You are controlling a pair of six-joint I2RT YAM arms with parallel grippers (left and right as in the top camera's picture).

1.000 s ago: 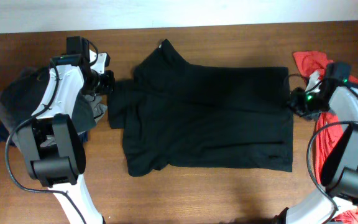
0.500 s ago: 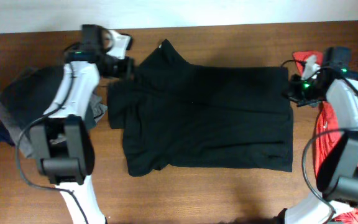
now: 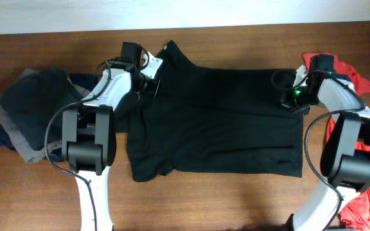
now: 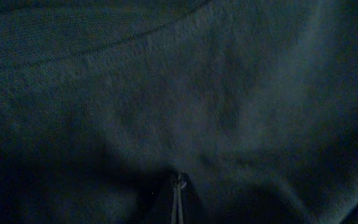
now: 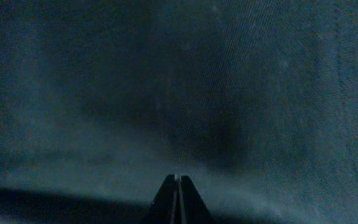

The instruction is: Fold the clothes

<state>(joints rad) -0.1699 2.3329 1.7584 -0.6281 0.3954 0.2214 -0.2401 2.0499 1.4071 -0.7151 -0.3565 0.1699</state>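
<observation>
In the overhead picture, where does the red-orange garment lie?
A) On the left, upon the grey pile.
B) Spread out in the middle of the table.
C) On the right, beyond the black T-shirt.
C: the red-orange garment lies at the right edge of the view, past the right side of the black T-shirt.

The black T-shirt (image 3: 217, 122) is matt knit cloth, its weave fine and slightly ribbed up close. The worktop (image 3: 211, 202) is smooth brown wood. The right arm's shell (image 3: 340, 97) looks like smooth white plastic.
</observation>
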